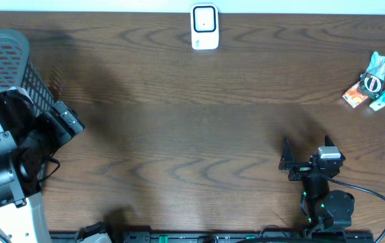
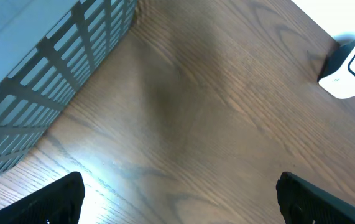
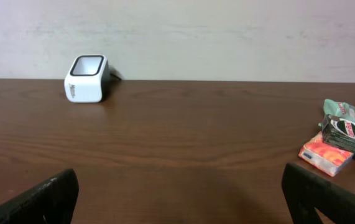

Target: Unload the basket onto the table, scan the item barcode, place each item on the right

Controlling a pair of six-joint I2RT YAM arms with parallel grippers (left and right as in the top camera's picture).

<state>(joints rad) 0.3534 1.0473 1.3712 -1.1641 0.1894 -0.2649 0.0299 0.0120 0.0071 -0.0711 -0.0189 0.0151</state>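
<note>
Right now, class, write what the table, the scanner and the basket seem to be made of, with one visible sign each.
Table: dark wood or wood-look laminate, semi-matte; grain lines show.
Scanner: smooth white plastic, likely; rounded moulded shell, dark-rimmed pale window.
Basket: grey plastic, probably; moulded slotted lattice walls.

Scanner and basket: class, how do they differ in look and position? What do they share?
The scanner is small, white and solid; the basket is large, grey and slatted. The scanner sits at the far edge, mid-table; the basket at the left end. Both rest on the table.
</note>
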